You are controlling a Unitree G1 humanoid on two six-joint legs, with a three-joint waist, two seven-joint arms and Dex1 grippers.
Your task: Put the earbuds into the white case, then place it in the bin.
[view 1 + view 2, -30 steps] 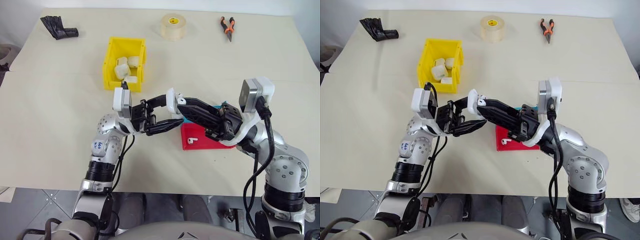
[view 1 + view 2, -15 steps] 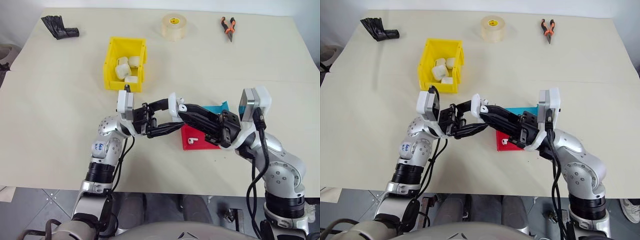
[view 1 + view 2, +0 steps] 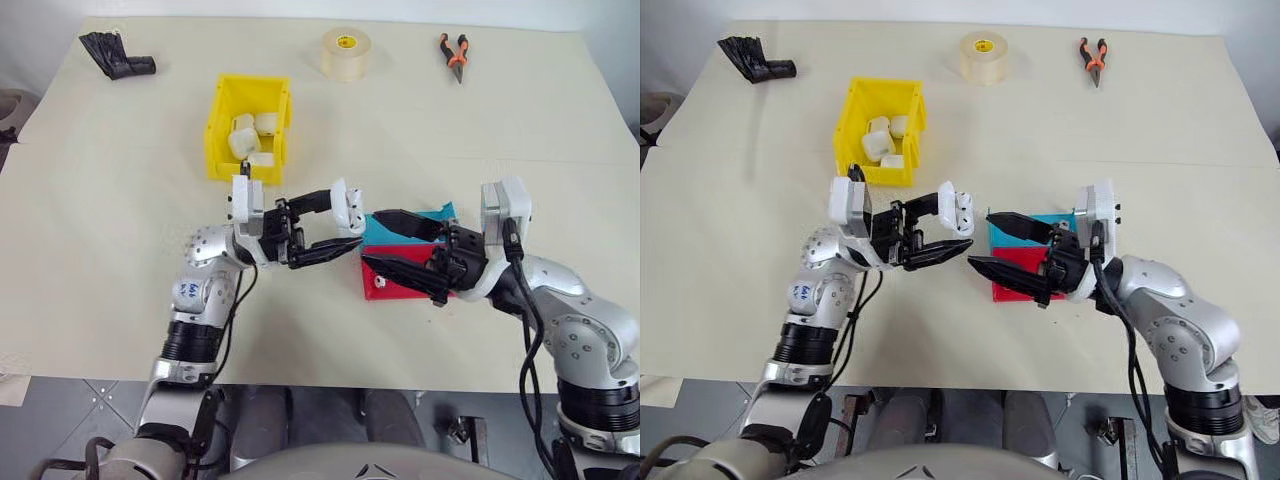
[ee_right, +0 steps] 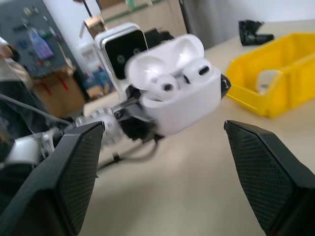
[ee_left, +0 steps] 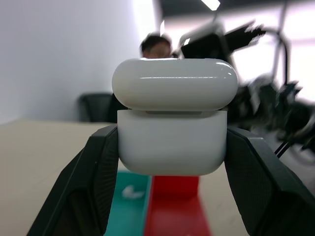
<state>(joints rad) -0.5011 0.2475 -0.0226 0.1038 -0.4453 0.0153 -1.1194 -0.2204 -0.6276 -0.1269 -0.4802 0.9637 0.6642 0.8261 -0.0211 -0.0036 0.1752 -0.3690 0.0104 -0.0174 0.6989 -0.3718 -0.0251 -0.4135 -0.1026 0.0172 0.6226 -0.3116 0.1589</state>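
Over the beige counter [image 3: 120,180], my left fingers [image 3: 335,225] clamp the white case [image 3: 348,207], lid up with earbuds [image 4: 182,78] seated, while my right fingers [image 3: 385,242] gape wide at its 3 o'clock.

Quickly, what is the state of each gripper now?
Left gripper: closed on the white case, its lid open.
Right gripper: open, holding nothing.

I see the bin [image 3: 250,140] at the table's [image 3: 120,250] far left-centre with several cases inside; behind it to the right sits a tape roll [image 3: 347,52], pliers [image 3: 455,52] further right. Two trays [image 3: 400,280] lie side by side near me; one earbud [image 3: 381,281], I think, on the nearer
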